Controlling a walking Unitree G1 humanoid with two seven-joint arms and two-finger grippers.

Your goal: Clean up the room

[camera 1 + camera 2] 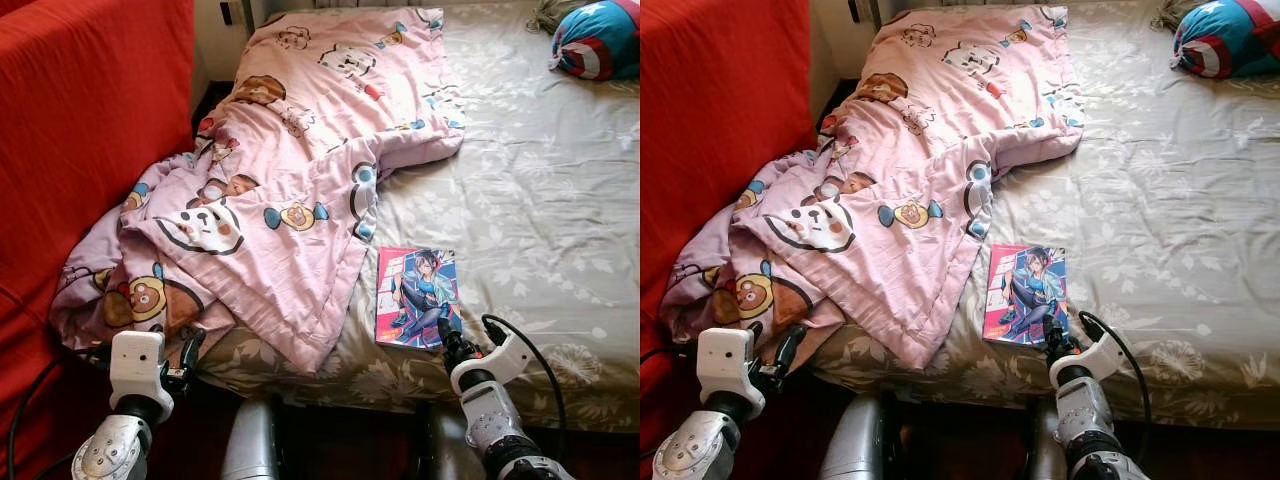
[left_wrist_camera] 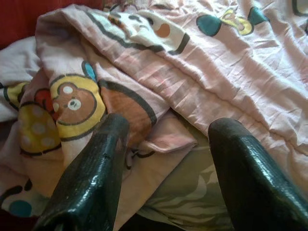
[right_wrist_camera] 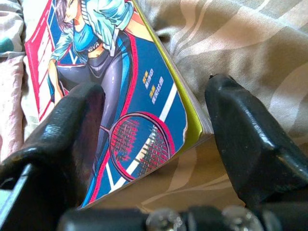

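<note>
Lying flat near the front edge of the bed (image 1: 520, 200), at about five o'clock in the head view, a comic book (image 1: 416, 296) is showing its cover of a drawn figure with a racket. The right gripper (image 3: 154, 120) is sitting at the book's near corner, its fingers (image 3: 62, 134) spread wide: one is resting over the cover, the other is over the floral sheet just beside the book's page edge. Whether either finger is actually pressing on the book is hard to judge from these angles.

A pink cartoon-print quilt (image 1: 290, 170) is sprawling from twelve o'clock down to eight o'clock, its lower end spilling off the mattress edge against the red sofa (image 1: 80, 150). The left gripper (image 2: 166, 144) is hanging at seven o'clock beside that drooping end, fingers wide apart and gripping nothing, with a bear patch of the quilt just beyond one finger.

At one o'clock, well apart from the book, a blue, red and white star cushion (image 1: 598, 40) is lying on the sheet.
</note>
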